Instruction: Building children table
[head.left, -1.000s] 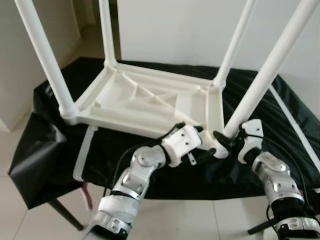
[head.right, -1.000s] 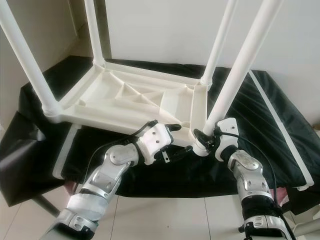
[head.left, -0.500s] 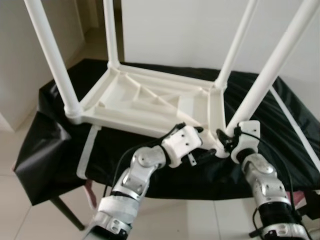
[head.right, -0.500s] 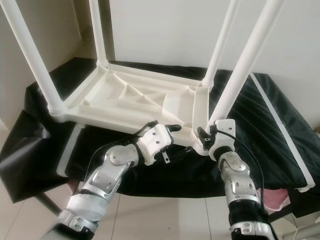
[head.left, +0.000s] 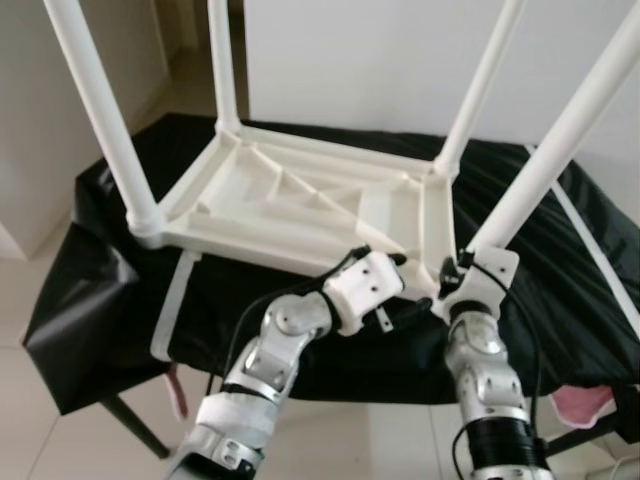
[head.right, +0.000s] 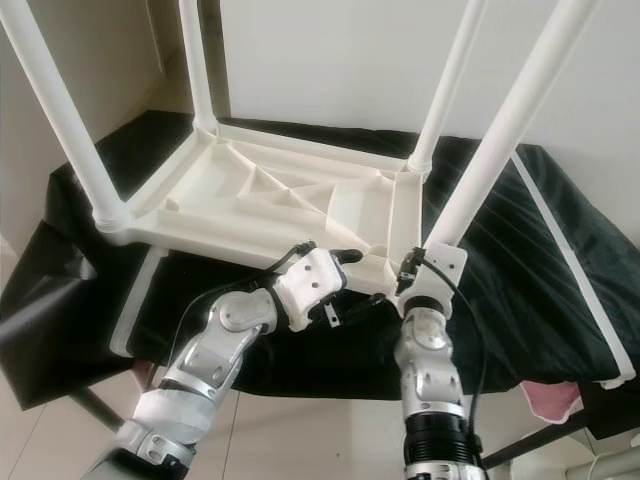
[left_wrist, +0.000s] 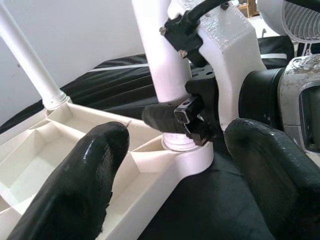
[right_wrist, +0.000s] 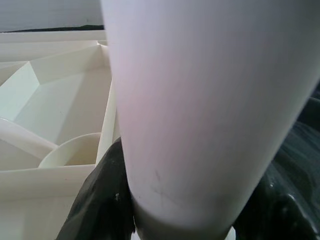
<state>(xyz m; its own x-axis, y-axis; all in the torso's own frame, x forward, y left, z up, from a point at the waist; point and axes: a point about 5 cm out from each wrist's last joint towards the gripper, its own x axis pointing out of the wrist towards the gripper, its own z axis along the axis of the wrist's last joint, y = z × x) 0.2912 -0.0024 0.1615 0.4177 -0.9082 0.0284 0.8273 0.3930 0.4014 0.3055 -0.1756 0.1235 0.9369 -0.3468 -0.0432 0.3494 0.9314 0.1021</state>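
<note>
Upturned table top (head.left: 300, 205) lies on black-draped worktop (head.left: 560, 300). Near-right leg (head.left: 545, 170) is clamped at its base by right pincer (head.left: 452, 285). Left pincer (left_wrist: 170, 165) is held open beside corner socket. Step: leg seating; next prob. push/twist needed.

The upturned children's table (head.left: 300, 195) and its legs (head.left: 545, 170) are plain white; the counter (head.left: 590, 300) wears black sheeting; both arms are silver with black fingers (left_wrist: 80, 190).
</note>
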